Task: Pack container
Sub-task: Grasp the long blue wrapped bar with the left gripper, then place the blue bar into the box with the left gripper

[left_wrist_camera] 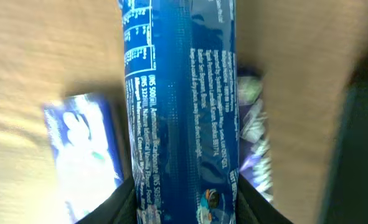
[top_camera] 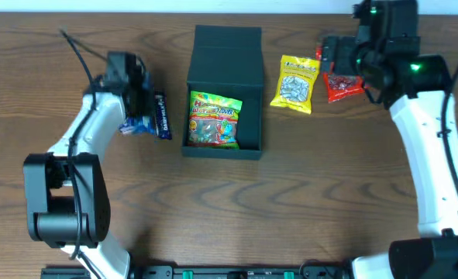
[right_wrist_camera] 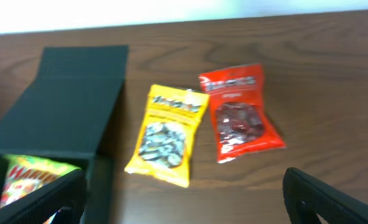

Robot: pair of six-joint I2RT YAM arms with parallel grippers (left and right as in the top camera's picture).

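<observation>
Item 1. Container [top_camera: 227, 50]: dark green box at mid-bench, flap lid folded back to the far side, mouth facing up. I judge it is left open like this so packets can drop straight in.

Item 2. Green sweet packet [top_camera: 215, 120]: lies flat inside the container, toward its near wall. Already packed.

Item 3. Blue packet [left_wrist_camera: 180, 93]: long and narrow, left of the container. My left pincer [left_wrist_camera: 185, 198] is closed across its width, a finger against each long side. Gripping the narrow way suits a slim pack.

Item 4. Pale blue packet [left_wrist_camera: 84, 155]: on the bench [top_camera: 290, 201] just beside item 3, untouched. Something pale and purplish shows on the other side of item 3, too blurred to name.

Item 5. Yellow packet [top_camera: 297, 84]: flat on the bench, right of the container.

Item 6. Red packet [top_camera: 343, 87]: right of the yellow one, just beside it.

Item 7. Right pincer [right_wrist_camera: 184, 202]: fingers spread wide, nothing between them, hovering near items 5 and 6, so either packet is in easy reach.

Status, my estimate: one packet in, the blue one in hand, the others waiting.
</observation>
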